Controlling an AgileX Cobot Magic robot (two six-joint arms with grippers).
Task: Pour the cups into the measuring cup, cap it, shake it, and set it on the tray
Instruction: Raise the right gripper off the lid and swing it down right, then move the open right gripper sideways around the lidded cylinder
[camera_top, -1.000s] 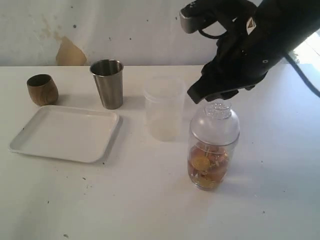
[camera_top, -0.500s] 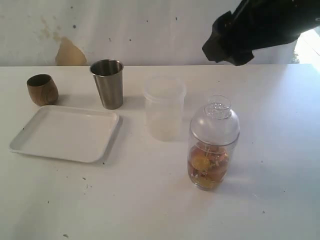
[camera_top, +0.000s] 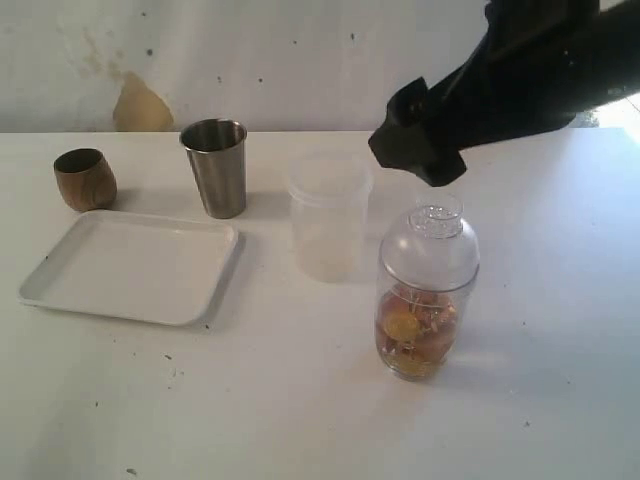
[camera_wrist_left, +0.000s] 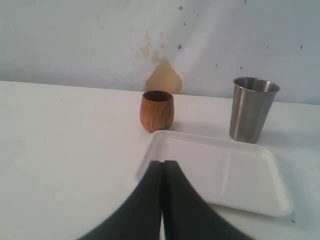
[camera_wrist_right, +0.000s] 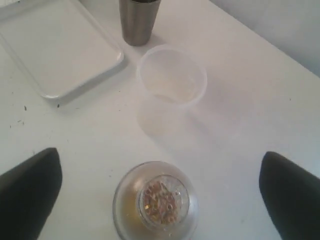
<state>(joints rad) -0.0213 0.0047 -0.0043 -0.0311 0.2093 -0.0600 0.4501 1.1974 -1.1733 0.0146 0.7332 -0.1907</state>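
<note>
The measuring cup (camera_top: 420, 335) stands on the table right of centre with orange-brown contents and a clear dome lid (camera_top: 430, 250) on it; from above it shows as the lid (camera_wrist_right: 155, 200). My right gripper (camera_top: 415, 150) hovers just above and behind the lid, open wide, with a finger (camera_wrist_right: 30, 192) on each side of the cup and touching nothing. The wooden cup (camera_top: 84, 178) and steel tumbler (camera_top: 215, 167) stand at the back left behind the white tray (camera_top: 130, 265). My left gripper (camera_wrist_left: 162, 164) is shut and empty, low before the tray (camera_wrist_left: 220, 172), and out of the exterior view.
A frosted plastic cup (camera_top: 328, 215) stands just left of the measuring cup, between it and the tumbler. A wall runs along the table's far edge. The right arm's dark bulk fills the upper right of the exterior view.
My right gripper let go of the lid's neck, rose clear while its jaws spread, then came down again to just above the capped cup. The left gripper stayed still.
</note>
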